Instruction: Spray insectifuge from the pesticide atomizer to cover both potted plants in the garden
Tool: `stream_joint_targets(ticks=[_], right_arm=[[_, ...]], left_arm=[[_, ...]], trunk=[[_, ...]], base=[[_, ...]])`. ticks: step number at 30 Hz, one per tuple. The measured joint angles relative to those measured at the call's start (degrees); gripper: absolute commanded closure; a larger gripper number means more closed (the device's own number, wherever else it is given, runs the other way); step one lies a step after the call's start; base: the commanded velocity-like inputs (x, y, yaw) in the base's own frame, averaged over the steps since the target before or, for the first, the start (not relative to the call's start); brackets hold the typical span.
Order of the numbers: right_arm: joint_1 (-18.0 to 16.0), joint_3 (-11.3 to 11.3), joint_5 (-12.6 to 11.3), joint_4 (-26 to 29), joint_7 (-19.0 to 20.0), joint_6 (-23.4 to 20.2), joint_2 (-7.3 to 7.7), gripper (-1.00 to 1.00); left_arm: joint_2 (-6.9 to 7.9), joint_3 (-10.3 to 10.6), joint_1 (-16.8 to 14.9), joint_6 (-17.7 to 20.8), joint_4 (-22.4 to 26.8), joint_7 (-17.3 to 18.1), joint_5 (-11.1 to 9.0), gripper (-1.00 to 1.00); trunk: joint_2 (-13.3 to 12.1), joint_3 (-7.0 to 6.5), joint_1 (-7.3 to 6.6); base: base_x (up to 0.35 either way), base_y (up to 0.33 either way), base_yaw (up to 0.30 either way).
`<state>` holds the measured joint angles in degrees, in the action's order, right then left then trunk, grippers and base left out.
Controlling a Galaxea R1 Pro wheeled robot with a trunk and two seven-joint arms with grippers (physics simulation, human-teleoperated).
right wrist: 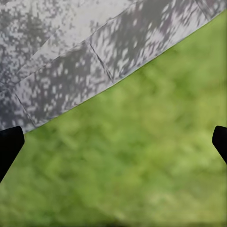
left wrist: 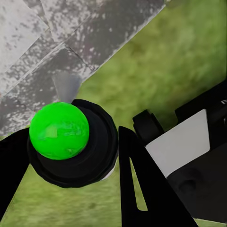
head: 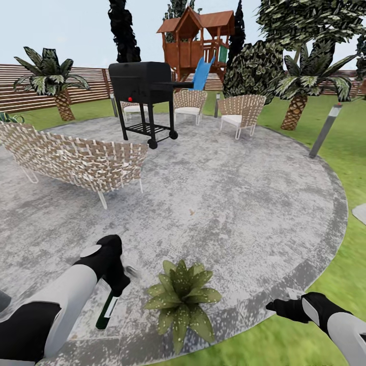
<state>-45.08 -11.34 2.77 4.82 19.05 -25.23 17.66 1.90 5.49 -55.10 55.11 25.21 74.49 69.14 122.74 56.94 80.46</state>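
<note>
Dark-green glass hangs from my left pincer (head: 118, 291) — the spray bottle (head: 107, 308), held by its upper end with the body and white label pointing down over the stone patio (head: 229, 203). In my left wrist view I look along the fingers at a bright green ball sitting in a black round collar (left wrist: 71, 146) between them; I take that for the bottle's end, though I cannot tell which end it is. So the pick-up looks done: my left pincer is closed around the bottle.

Just beside it, towards my right, sits one potted plant (head: 182, 296), a low rosette of pointed speckled leaves at the edge of the paving where it meets the lawn (head: 305, 351). Its pot is hidden under the leaves. Nothing here tells me whether it has been sprayed — I see a pale cone of mist at the bottle's top but no change on the leaves, so I judge the covering as not yet shown.

My right pincer (head: 277, 306) hovers over the grass beyond the plant, its fingers spread wide with nothing between them.

A second small rosette I can partly make out at the far left edge of the head view, by the wicker sofa (head: 76, 160). By my reckoning, most of the job is left: cover this plant, then cover the other.
</note>
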Motion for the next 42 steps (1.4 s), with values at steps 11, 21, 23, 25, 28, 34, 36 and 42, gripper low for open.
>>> stream_joint_targets(ticks=[11, 21, 23, 25, 28, 34, 36, 42], right_arm=[[0.00, -0.05, 0.00, 0.01, 0.00, 0.00, 0.00, -1.00], [0.00, 0.02, 0.00, 0.04, 0.09, 0.01, 0.00, -1.00], [0.00, 0.02, 0.00, 0.03, 0.09, 0.05, 0.00, -1.00], [0.00, 0.02, 0.00, 0.01, 0.04, 0.07, 0.00, -1.00], [-0.02, 0.02, 0.00, -0.01, -0.01, 0.07, 0.00, -1.00], [-0.01, 0.02, 0.00, 0.00, -0.01, 0.07, 0.00, -1.00], [-0.01, 0.02, 0.00, 0.04, -0.01, 0.07, 0.00, -1.00], [-0.01, 0.02, 0.07, 0.00, -0.01, 0.15, 0.00, -1.00]], left_arm=[[-0.06, 0.05, 0.01, 0.13, 4.98, 0.10, 0.00, 1.00], [-0.26, -0.03, 0.01, 0.36, 4.96, 0.35, 0.09, 1.00], [-0.27, 0.00, 0.01, 0.38, 5.00, 0.38, 0.06, 1.00], [-0.27, 0.02, 0.01, 0.37, 5.01, 0.36, 0.03, 1.00], [-0.26, 0.04, 0.02, 0.38, 5.03, 0.35, -0.06, 1.00], [-0.88, 0.04, 0.02, 0.38, 5.02, 0.34, -0.05, 1.00], [-0.94, 0.04, 0.02, 0.37, 5.02, 0.34, -0.02, 1.00], [-1.77, 0.22, 0.02, 0.43, 5.01, 0.32, -0.17, 1.00]], trunk=[[0.00, 0.00, 0.00], [0.00, 0.00, 0.00], [0.00, 0.00, 0.00], [0.00, 0.00, 0.01], [0.00, 0.00, 0.01], [0.00, 0.00, 0.02], [0.00, 0.00, 0.02], [0.00, 0.00, 0.03]], base=[[0.000, 0.000, -0.001], [-0.038, 0.000, 0.000], [0.000, -0.013, 0.000], [-0.059, -0.161, 0.007], [-0.109, -0.251, 0.159], [-0.184, -0.280, 0.149], [-0.218, -0.282, 0.017], [-0.252, -0.251, 0.001]])
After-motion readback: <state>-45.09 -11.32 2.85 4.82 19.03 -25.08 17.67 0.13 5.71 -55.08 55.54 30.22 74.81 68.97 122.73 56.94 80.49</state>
